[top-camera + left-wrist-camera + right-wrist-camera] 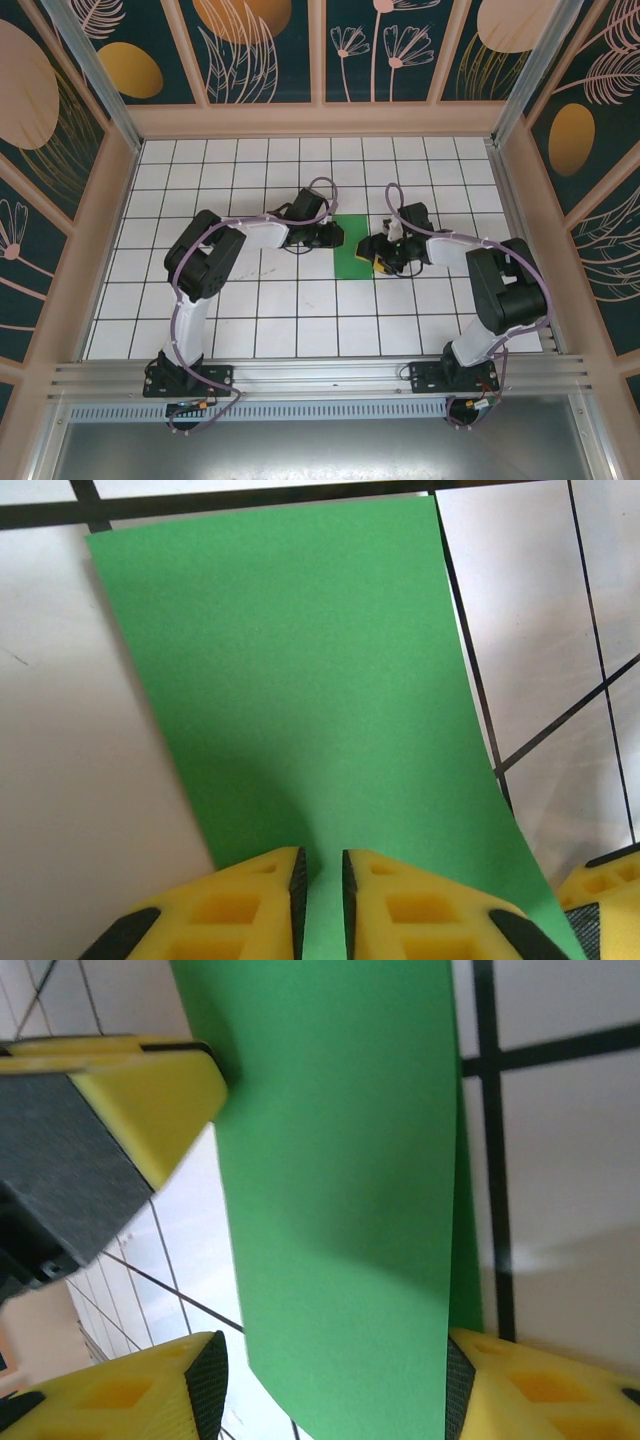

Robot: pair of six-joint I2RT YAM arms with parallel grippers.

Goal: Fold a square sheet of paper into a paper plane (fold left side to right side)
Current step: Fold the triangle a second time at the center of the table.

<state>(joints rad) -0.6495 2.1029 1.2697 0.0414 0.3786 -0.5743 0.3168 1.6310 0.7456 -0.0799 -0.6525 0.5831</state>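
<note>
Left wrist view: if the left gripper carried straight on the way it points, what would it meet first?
The green sheet of paper: the left gripper sits over it, tips apparently touching. Depth is unclear; the right gripper's finger stands aside.

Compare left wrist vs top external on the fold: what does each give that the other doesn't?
Left wrist: close-up of the left hand, its fingers a narrow gap apart at the near edge of the square sheet of paper, whose right edge runs curved.
Top external: both arms from their bases, the whole tiled table, the patterned walls, and the right hand facing the left across the sheet.
Both: green sheet, black grid lines, both hands; the wrist view catches a yellow finger corner of the right.
</note>
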